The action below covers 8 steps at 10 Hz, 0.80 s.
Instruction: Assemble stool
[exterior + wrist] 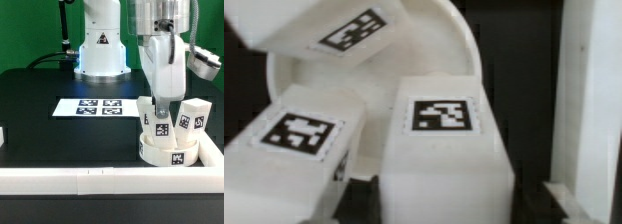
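Reading the exterior view left to right: marker board [98, 105] mid-frame, then seat disc [170, 150] lower right against the rail [100, 182] corner, gripper [160, 104] clamped on an upright leg [158, 122], another leg [192, 117] beside it. Judgement: keep this leg vertical, turn without side load, or it may bind in its socket.

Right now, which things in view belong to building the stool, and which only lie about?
Job:
seat disc
three legs: one under the gripper, one beside it, a third just behind the gripped one

Lying about:
marker board
white rail
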{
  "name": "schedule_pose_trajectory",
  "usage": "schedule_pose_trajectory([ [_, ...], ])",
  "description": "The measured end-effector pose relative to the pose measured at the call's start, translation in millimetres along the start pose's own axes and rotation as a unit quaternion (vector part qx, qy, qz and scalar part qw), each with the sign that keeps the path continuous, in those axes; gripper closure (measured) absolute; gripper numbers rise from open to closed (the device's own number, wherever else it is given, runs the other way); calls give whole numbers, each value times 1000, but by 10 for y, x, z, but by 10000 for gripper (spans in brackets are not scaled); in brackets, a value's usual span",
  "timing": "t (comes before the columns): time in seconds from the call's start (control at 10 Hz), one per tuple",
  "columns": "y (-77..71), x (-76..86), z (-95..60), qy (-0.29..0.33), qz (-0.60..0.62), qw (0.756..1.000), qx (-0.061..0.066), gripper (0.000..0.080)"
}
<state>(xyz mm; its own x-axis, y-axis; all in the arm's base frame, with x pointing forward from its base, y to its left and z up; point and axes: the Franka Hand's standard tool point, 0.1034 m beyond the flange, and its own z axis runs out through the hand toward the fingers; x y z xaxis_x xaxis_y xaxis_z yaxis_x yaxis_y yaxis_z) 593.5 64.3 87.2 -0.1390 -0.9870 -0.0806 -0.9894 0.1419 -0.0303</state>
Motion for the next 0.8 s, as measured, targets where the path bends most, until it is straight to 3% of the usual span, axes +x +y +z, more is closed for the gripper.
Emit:
schedule_pose_trajectory([
  [0.2, 1, -14, 6, -5, 109, 994, 0, 466],
  [0.4, -11, -76, 18, -22, 244, 969, 26, 466],
  [0.7, -14, -218, 27, -50, 304, 949, 69, 466],
  [0.8, -15, -233, 27, -56, 319, 943, 72, 466],
])
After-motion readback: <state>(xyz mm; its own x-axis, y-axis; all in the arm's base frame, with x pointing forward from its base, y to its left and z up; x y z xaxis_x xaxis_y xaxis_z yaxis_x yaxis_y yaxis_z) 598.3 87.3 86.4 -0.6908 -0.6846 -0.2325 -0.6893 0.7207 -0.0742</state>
